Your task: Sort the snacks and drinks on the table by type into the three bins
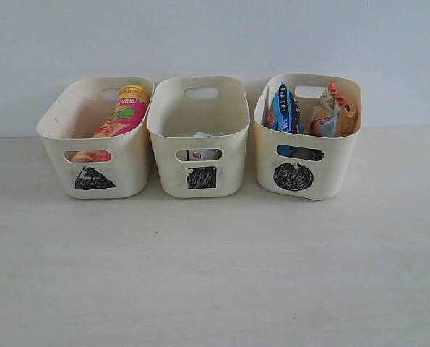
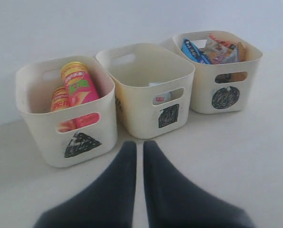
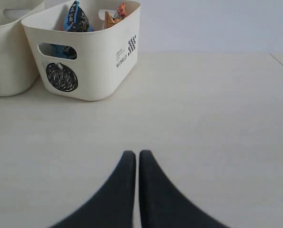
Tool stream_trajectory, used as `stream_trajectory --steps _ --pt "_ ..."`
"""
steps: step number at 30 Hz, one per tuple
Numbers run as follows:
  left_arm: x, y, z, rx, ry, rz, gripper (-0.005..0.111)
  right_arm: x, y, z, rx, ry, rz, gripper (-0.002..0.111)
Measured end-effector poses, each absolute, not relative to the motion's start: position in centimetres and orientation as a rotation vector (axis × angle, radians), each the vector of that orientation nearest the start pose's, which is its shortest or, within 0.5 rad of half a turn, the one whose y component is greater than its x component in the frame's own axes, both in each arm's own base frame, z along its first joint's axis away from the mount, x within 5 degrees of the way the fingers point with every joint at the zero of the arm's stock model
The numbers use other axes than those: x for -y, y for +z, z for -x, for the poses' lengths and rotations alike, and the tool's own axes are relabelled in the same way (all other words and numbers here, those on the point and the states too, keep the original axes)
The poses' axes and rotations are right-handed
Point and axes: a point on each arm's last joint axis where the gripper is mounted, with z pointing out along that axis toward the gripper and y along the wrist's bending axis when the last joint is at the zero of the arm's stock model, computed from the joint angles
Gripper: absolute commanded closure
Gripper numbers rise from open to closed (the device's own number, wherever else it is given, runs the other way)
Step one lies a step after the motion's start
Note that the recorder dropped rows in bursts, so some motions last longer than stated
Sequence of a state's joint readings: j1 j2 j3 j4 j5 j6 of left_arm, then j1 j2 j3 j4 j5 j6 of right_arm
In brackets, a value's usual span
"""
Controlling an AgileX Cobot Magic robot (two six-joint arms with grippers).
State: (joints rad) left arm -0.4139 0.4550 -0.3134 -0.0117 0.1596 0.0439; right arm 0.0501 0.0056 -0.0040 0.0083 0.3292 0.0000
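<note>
1. Leaning in the triangle bin, the pink tube is propped at a slant with its cap at the rim, judged too long to lie flat. The red-orange tube is lodged beside it, touching.
2. In the square bin, one carton, white with a red mark, is glimpsed through the cut-out handle. It sits low, being short. A purple carton cannot be made out in any view.
3. In the circle bin, the blue-black bag and the orange-tan bag are stood on end side by side. Their tops show above the rim, and they are kept upright by the walls.
4. The three bins are ranged in a row at the far side of the table, close together. Their scribbled marks are turned to the front so that each type can be told.
5. No snack or drink is seen lying on the table, so the sorting is judged finished, or nearly so.
6. The left pincer is pressed together with only a slit between its fingers and nothing pinched. It is held high before the triangle and square bins.
7. The right pincer is likewise pressed together and empty, over bare table and apart from the circle bin. It is judged parked, with nothing left to be lifted.
</note>
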Motion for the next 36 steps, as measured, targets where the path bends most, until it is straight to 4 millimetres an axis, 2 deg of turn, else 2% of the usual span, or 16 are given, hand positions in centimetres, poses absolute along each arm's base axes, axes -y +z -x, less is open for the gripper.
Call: stream_trajectory --steps 20,28,36 --pt "0.8 20.6 -6.2 -1.635 -0.088 -0.126 0.102 -0.3 18.5 -5.4 -1.814 0.044 0.040 0.108" --pt "0.4 20.3 -5.7 -1.604 -0.039 -0.062 0.102 -0.3 18.5 -5.4 -1.814 0.044 0.040 0.108" --pt "0.4 19.4 -5.6 -1.703 -0.039 -0.067 0.102 -0.3 18.5 -5.4 -1.814 0.044 0.040 0.108"
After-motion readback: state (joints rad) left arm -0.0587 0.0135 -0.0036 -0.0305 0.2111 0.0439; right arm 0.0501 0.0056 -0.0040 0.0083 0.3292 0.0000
